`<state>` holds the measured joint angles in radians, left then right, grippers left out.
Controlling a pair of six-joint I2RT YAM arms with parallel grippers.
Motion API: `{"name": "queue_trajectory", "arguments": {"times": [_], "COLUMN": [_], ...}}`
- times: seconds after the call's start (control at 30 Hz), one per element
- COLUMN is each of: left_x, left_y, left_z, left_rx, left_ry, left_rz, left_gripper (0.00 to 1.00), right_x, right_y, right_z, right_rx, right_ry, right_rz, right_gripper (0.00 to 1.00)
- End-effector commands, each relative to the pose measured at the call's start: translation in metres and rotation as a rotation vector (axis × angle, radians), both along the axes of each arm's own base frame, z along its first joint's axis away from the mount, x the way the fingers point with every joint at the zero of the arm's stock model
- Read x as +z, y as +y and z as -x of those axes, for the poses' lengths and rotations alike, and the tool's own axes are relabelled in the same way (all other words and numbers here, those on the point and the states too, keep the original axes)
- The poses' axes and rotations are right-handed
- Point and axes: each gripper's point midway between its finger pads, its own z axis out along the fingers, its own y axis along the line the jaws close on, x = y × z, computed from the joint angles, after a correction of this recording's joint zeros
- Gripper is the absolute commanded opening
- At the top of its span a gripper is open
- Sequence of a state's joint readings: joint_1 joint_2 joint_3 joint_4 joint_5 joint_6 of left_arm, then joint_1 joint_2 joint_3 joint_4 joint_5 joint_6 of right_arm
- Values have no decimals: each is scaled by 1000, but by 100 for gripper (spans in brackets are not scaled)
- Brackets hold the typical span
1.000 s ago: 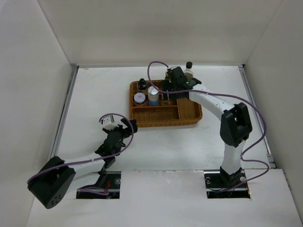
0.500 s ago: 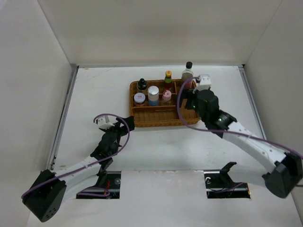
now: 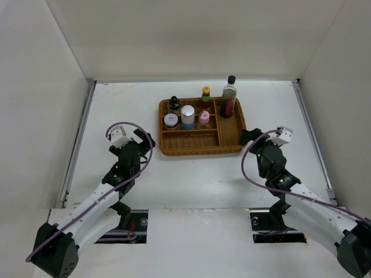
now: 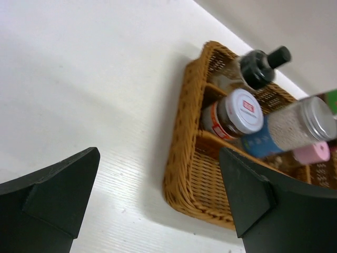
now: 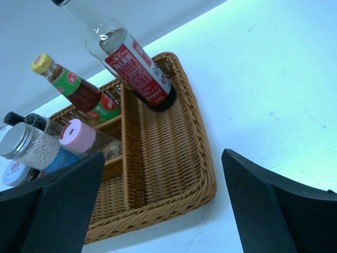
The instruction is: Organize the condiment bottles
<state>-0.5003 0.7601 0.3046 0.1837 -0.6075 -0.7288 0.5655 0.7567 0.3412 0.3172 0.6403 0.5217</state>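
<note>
Sitting upright in the wicker tray (image 3: 191,149), all six condiment bottles (image 3: 188,116), dividers keeping them sorted, tall sauce bottle (image 3: 229,98) alone on the right; left gripper (image 3: 145,141) and right gripper (image 3: 250,136) flank it, fingers apart, holding nothing, job looks done

Six containers counted, no two alike: one tall dark-sauce bottle (image 3: 229,98), one yellow-capped bottle (image 3: 206,95), one squat black-capped bottle (image 3: 173,103), one blue-white cylinder (image 3: 188,117), one white-lidded jar (image 3: 170,120), one pink-lidded shaker (image 3: 204,119). One wicker tray (image 3: 197,149). Two grippers: left gripper (image 4: 158,195), right gripper (image 5: 163,205).
</note>
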Motion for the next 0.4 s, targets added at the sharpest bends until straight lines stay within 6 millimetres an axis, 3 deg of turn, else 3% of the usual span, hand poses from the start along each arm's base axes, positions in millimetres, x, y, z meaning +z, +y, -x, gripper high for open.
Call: {"name": "queue_trajectory", "arguments": {"times": [0.0, 0.37], "left_x": [3, 49], "left_y": [15, -40], "left_z": [1, 0], "left_rx": [62, -111], "left_ry": [109, 9], "left_rz": [-86, -86], "left_gripper": [100, 100], "right_x": [18, 30], "right_y": [4, 2], "right_z": [-6, 1], "right_rx": [-9, 2], "right_ry": [-73, -121], "right_rz": [-117, -150], "right_gripper": [100, 100]}}
